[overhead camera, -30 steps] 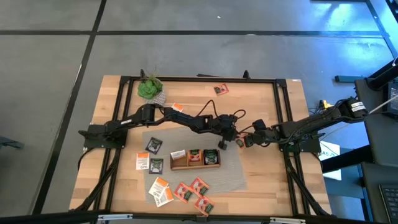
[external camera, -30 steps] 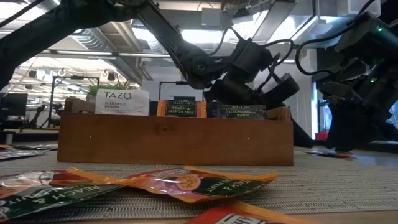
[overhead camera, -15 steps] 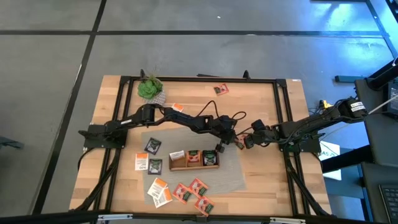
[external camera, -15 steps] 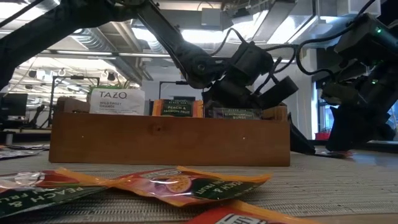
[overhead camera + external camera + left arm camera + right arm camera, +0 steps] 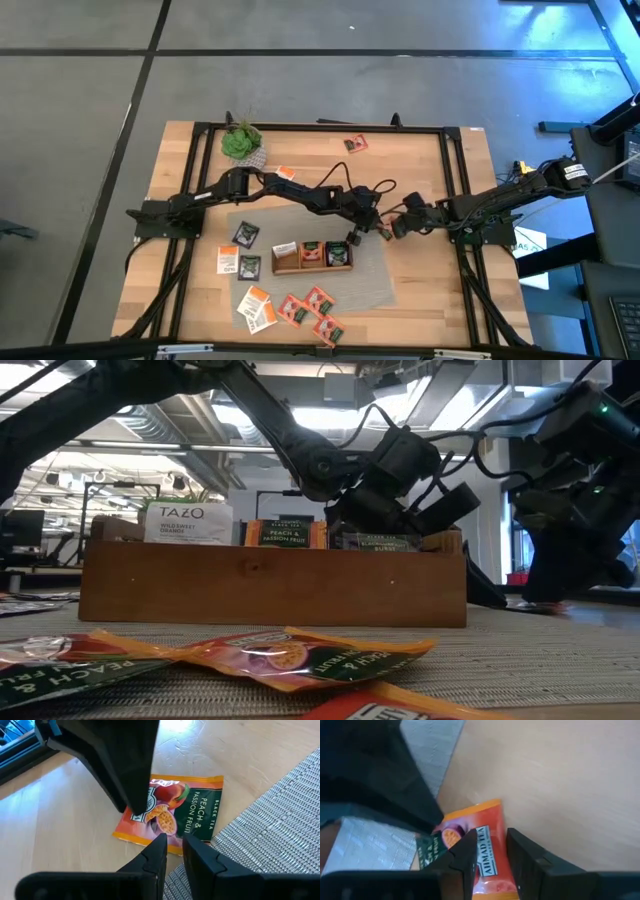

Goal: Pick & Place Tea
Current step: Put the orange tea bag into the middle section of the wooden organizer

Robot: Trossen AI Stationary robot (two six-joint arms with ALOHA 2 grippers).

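Observation:
An orange-and-green tea sachet lies flat on the bare wood just right of the grey mat, between my two grippers. In the high view it is a small spot. My left gripper reaches across from the table's left, past the right end of the wooden tray. Its fingers stand a narrow gap apart at the sachet's near edge. My right gripper slants down onto the sachet from the table's right. The tray holds upright sachets in its three compartments. My left gripper has its fingertips at the sachet's long edge nearest the mat; whether they touch it I cannot tell. My right gripper is partly open at the sachet's white-label end, coming from above and slanting in from the table's right. One dark finger stands down on that end. The sachet lies flat on the wood.
Loose sachets lie on the mat's near part and to the tray's left; one red sachet lies near the far edge. A green plant stands at the far left. Black frame rails run along the table's edges.
My left gripper has turned a little at the wrist without leaving its place. In the low view the wooden tray and the sachets in front of it have shifted slightly toward the table's left.

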